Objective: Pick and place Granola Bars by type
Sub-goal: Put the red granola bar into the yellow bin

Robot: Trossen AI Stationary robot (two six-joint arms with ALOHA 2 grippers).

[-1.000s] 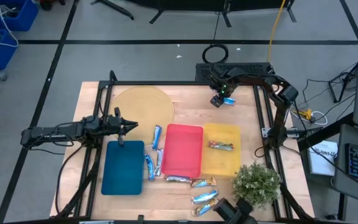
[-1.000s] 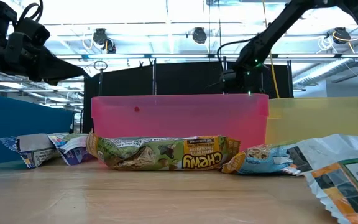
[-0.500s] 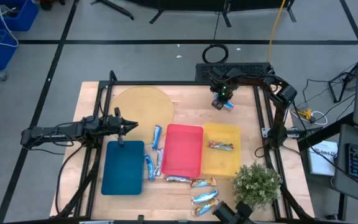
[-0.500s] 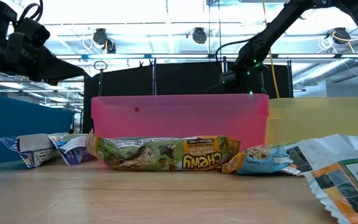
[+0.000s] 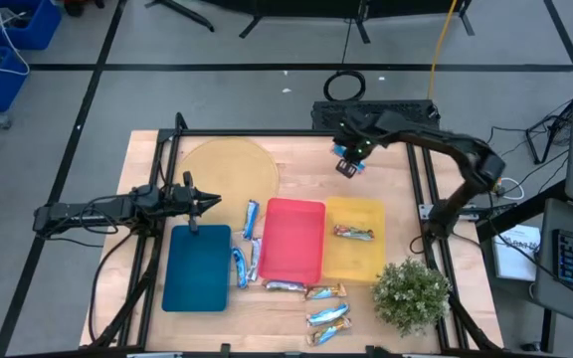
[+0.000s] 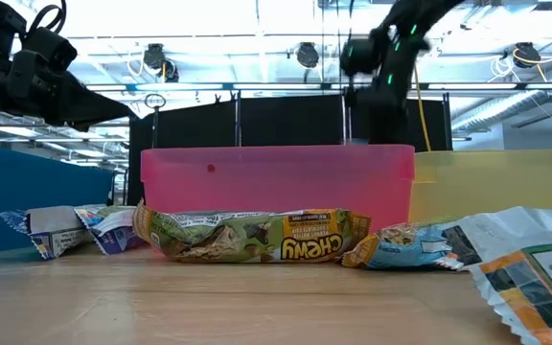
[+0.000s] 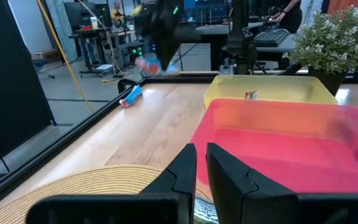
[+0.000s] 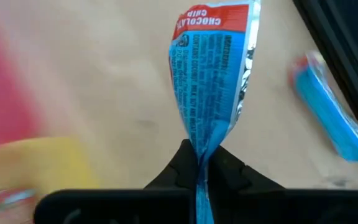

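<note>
Granola Bars: I see one light blue bar (image 8: 211, 74) pinched around its middle in my right gripper (image 5: 347, 159), fingers closed tight on the wrapper, at the upper right of the high view, above the yellow tray (image 5: 358, 261). My left gripper (image 5: 207, 202) hovers mid-left, its fingers nearly shut and empty.

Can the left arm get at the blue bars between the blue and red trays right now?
Probably yes. The left gripper hovers shut and empty beside the blue tray; the blue bars lie uncovered nearby, and the right gripper is far off.
</note>
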